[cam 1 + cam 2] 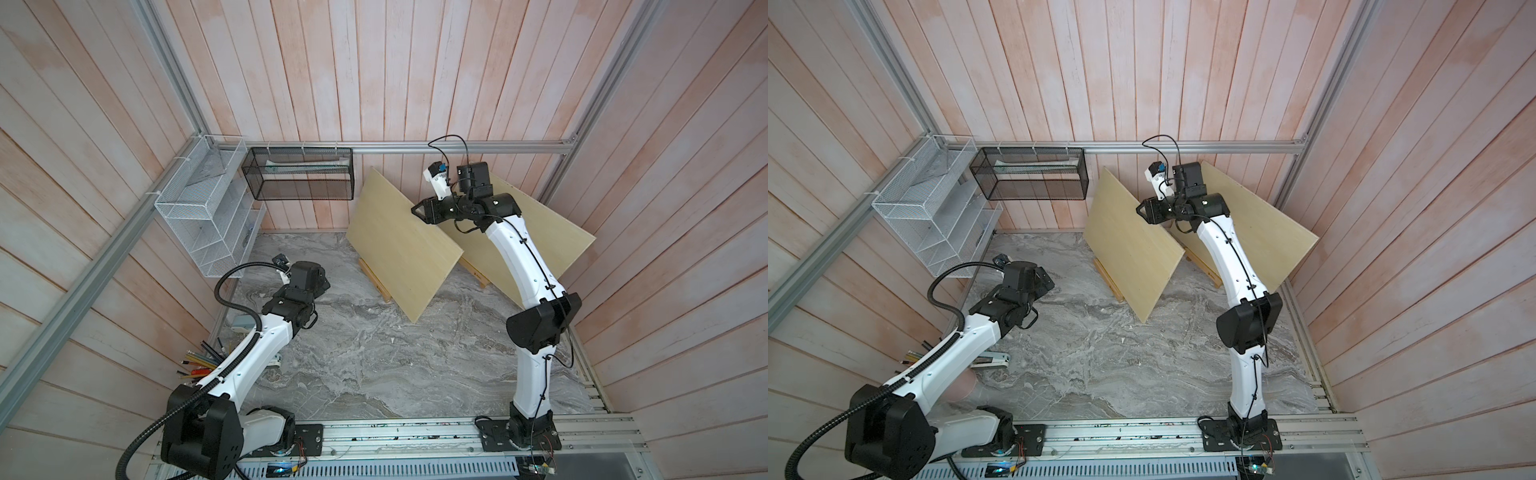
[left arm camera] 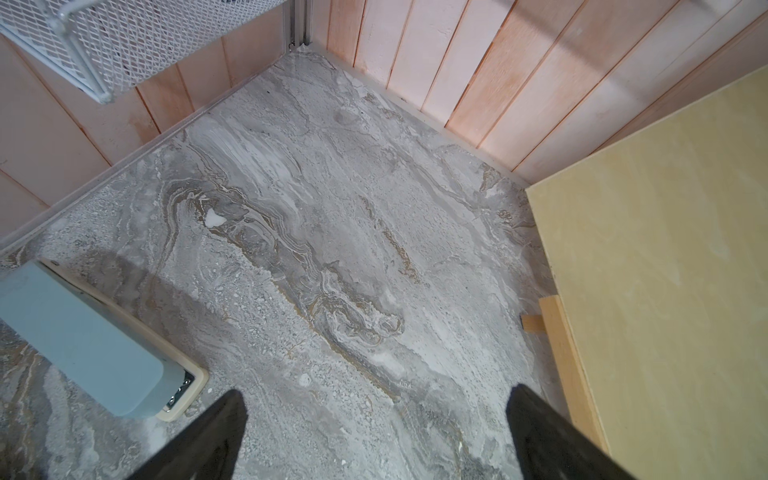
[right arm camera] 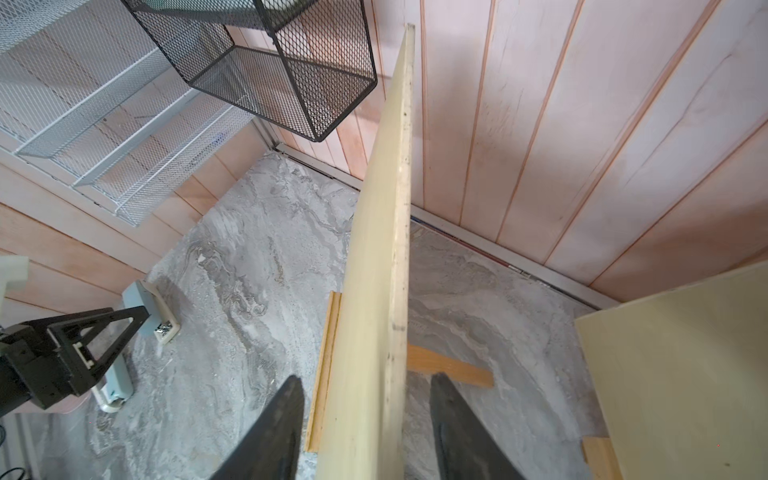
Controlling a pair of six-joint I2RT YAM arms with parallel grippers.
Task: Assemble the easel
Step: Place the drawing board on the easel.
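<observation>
Two pale wooden boards lean on low wooden easel stands at the back right, the nearer board [image 1: 399, 245] [image 1: 1133, 249] in front of the farther board [image 1: 536, 237] [image 1: 1262, 232]. My right gripper [image 1: 417, 210] [image 1: 1140, 210] [image 3: 369, 377] is open and straddles the nearer board's top edge [image 3: 386, 232], with a gap on each side of it. Below, the stand's ledge [image 3: 328, 365] and a rear strut [image 3: 449, 368] show. My left gripper [image 1: 322, 282] [image 1: 1044, 282] [image 2: 376, 390] is open over bare marble, left of that board [image 2: 665, 270].
A white wire basket [image 1: 208, 216] and a black mesh basket [image 1: 299, 174] hang on the back left walls. A blue-grey stapler [image 2: 83, 332] lies by the left wall near my left gripper. Pencils [image 1: 199, 361] stick up at the left edge.
</observation>
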